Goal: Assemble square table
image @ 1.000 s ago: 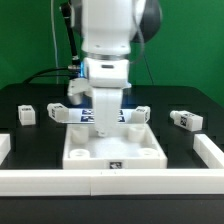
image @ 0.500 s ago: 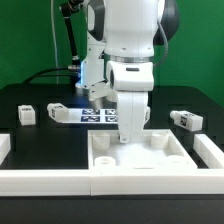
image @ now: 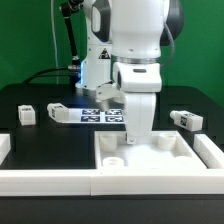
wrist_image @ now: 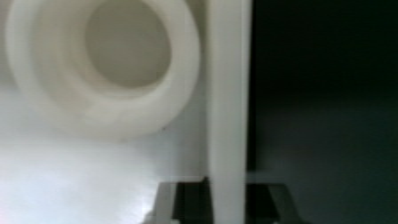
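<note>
**Two-finger gripper (image: 134, 134) clamps the white plastic square tray-like table top (image: 150, 158)**

Exterior view: the top sits at the black table's (image: 40, 140) front edge, toward the exterior view's right, against long white border rails (image: 45, 180). It looks light, stiff, smooth and probably slippery; the thin raised rim suits gripping.

Wrist view: dark fingertips (wrist_image: 178, 200) pinch that rim wall beside a round socket (wrist_image: 98, 60).

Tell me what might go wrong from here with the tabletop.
1. The pincer pinches only the thin rim of the tabletop, so the tabletop may slip or tilt.
2. The tabletop seems to abut the front rail; more pushing could jam it.
3. The leg on the exterior view's right lies near its far corner and might get knocked.
</note>
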Controlling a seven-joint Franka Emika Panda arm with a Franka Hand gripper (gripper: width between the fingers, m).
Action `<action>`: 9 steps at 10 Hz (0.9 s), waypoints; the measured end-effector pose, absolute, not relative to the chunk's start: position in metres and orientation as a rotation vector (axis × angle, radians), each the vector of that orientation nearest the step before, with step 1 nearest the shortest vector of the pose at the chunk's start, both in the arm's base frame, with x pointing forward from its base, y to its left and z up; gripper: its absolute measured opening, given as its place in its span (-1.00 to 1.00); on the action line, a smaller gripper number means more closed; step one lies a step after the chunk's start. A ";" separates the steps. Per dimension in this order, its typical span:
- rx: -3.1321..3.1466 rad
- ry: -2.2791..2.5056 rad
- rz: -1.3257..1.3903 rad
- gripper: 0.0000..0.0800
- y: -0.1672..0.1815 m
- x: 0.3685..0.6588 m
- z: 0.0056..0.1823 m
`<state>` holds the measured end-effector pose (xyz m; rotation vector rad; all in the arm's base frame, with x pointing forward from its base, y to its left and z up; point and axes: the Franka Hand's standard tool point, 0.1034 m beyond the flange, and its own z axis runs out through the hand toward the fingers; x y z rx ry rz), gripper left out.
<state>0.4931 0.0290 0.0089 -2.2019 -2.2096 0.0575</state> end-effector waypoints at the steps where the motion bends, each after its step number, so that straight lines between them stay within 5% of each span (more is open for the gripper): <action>1: -2.197 -2.215 0.035 -0.85 0.041 0.493 0.009; 7: -2.213 -2.190 0.038 -0.85 0.055 0.494 0.009; 8: -2.213 -2.190 0.038 -0.64 0.055 0.494 0.009; 9: -2.213 -2.190 0.038 -0.22 0.055 0.494 0.009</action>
